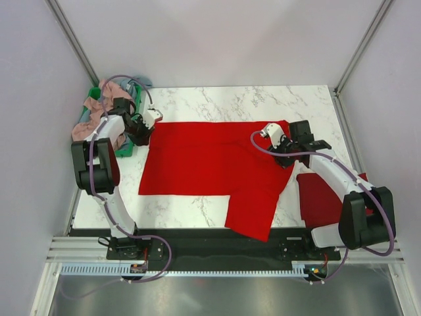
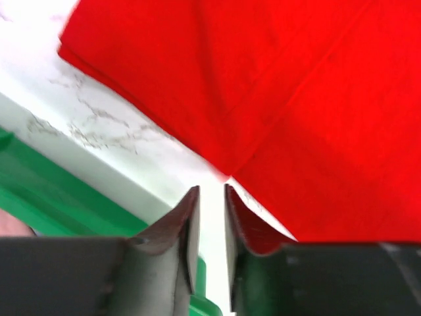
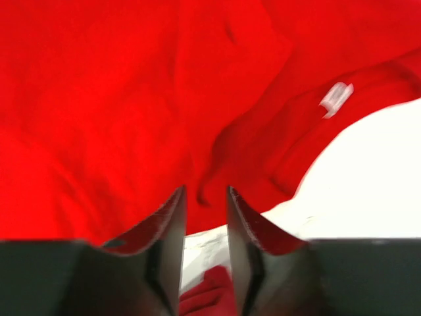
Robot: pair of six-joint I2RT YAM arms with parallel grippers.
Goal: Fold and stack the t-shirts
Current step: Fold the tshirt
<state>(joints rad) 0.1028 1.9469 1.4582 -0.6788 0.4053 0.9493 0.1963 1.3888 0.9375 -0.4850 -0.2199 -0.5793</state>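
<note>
A bright red t-shirt [image 1: 210, 168] lies spread flat on the marble table, with one part hanging toward the near edge. My left gripper [image 1: 148, 128] sits at its far-left corner. In the left wrist view the jaws [image 2: 212, 191] stand slightly apart and empty, with the shirt's edge [image 2: 227, 172] just ahead of the tips. My right gripper [image 1: 279, 141] is at the shirt's right edge near the neck. It is open [image 3: 205, 192] and holds nothing, just above the red cloth [image 3: 118, 99]. The white neck label [image 3: 337, 99] shows to its right.
A second red shirt [image 1: 322, 197] lies folded at the right, under the right arm. A green bin [image 1: 125, 150] at the far left holds dusty pink [image 1: 92, 115] and grey-blue shirts. Its rim also shows in the left wrist view [image 2: 52, 191]. White walls enclose the table.
</note>
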